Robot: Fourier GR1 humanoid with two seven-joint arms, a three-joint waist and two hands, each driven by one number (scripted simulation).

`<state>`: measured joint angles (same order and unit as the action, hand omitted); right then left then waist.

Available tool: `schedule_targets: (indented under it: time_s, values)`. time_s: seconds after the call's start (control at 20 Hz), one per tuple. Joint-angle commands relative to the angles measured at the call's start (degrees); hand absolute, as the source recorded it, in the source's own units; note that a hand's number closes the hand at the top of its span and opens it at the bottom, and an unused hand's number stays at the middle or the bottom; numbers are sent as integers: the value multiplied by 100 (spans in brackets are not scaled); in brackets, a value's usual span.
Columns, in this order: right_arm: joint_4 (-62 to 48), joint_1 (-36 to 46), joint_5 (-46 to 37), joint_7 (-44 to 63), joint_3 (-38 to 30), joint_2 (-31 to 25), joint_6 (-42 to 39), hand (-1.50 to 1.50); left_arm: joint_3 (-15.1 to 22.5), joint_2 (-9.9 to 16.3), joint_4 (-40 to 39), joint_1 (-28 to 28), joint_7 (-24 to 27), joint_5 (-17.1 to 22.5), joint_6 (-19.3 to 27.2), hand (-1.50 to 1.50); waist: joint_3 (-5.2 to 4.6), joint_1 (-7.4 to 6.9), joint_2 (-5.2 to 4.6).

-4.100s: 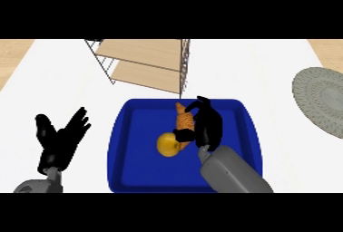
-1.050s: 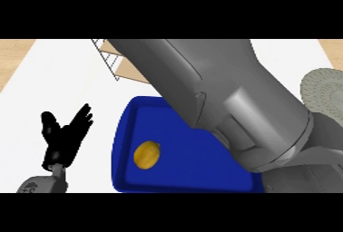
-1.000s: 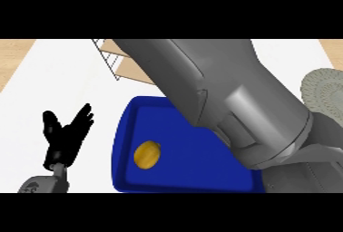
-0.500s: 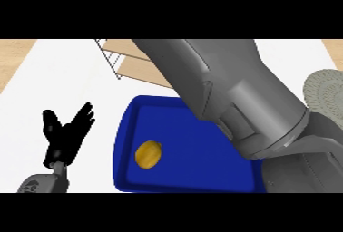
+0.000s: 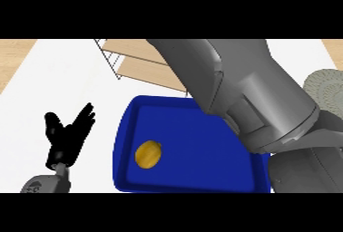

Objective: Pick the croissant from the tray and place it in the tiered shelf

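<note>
Shelf (image 5: 144, 68) behind tray (image 5: 194, 136); plate (image 5: 328, 88) right; left hand (image 5: 67, 136) left.

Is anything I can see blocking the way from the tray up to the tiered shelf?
Only the robot's own right forearm, which crosses from the blue tray toward the tiered shelf and hides the right hand and the croissant. What lies under it cannot be told.

No text, label, brand or number can be read anywhere. The surfaces in view are plain except for the patterned plate and a dark emblem on the left forearm.
</note>
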<state>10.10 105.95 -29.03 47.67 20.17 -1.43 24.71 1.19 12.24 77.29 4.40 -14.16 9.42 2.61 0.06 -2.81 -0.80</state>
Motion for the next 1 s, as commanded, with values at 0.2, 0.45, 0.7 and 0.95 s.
schedule_targets:
  time_s: [0.2, 0.45, 0.7, 0.95]
  values:
    - [27, 34, 89, 265, -334, -1, 1068, -150, -27, 20, 36, -25, -217, 67, -73, 0, -18, -5, -14]
    - [282, -113, 330, 57, -728, -66, 1715, -150, -70, -5, 71, -48, -236, 72, -31, 0, -14, 22, -5]
    - [618, -207, 631, -211, -1196, -98, 2345, -150, -87, 52, 74, -123, -206, 35, -81, 0, -13, 35, 10]
    - [752, 6, 671, -299, -1492, -423, 2869, -150, -164, 32, -29, -123, -154, 70, -94, 0, -17, 85, 29]
